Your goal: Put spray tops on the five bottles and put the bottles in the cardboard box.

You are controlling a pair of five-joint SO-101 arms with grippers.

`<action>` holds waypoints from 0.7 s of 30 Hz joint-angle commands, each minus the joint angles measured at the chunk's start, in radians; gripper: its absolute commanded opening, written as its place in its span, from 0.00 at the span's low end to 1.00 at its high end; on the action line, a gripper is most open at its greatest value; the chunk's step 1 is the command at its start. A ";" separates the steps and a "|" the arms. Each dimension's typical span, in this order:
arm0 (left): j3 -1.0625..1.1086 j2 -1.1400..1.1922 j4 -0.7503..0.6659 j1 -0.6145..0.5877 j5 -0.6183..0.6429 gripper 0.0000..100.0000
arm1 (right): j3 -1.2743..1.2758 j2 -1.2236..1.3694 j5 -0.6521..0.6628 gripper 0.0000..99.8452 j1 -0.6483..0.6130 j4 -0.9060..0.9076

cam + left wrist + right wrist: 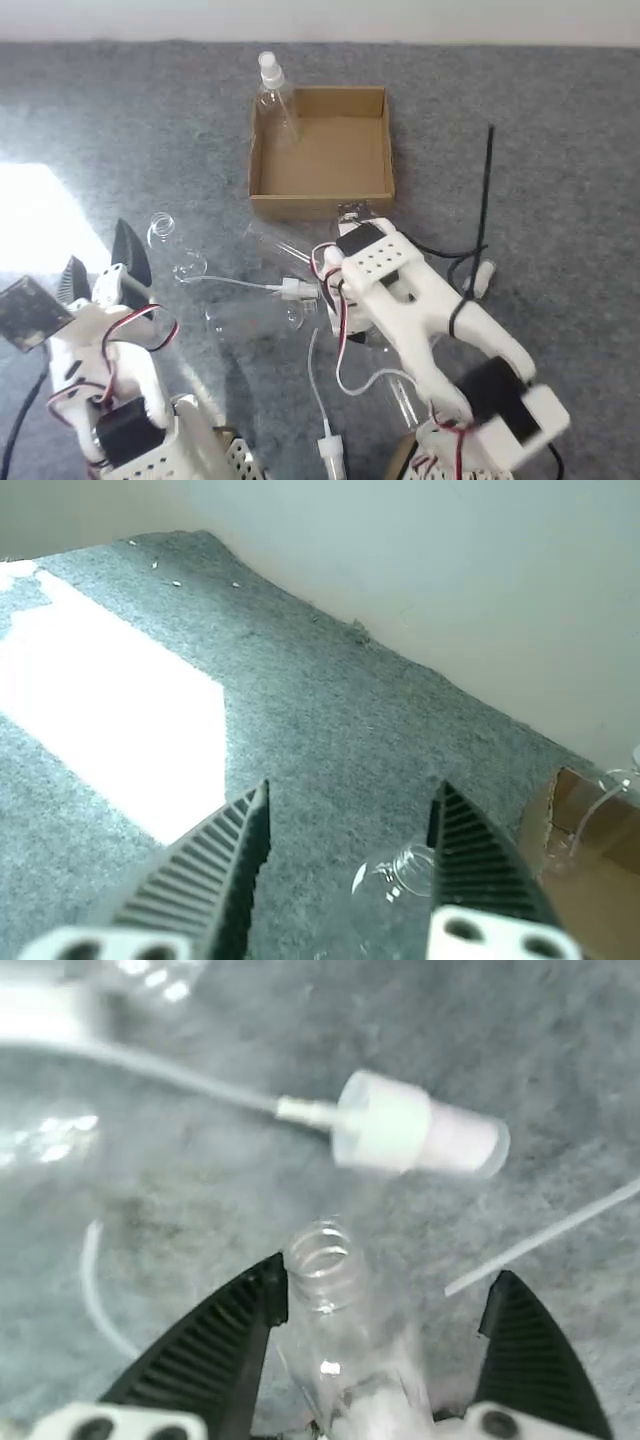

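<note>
Bottle (322,1260), uncapped, sits inside gaping right end effector (390,1273) — left end effector (352,790) gapes empty.

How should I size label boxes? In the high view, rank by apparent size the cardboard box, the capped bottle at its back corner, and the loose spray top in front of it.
1. cardboard box, clearly largest.
2. capped bottle.
3. loose spray top, smallest in bulk, though its thin tube makes it as long.
</note>
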 commanded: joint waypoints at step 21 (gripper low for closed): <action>-0.008 -0.008 -0.031 -0.003 0.005 0.24 | 0.196 -0.018 -0.052 0.29 -0.137 -0.070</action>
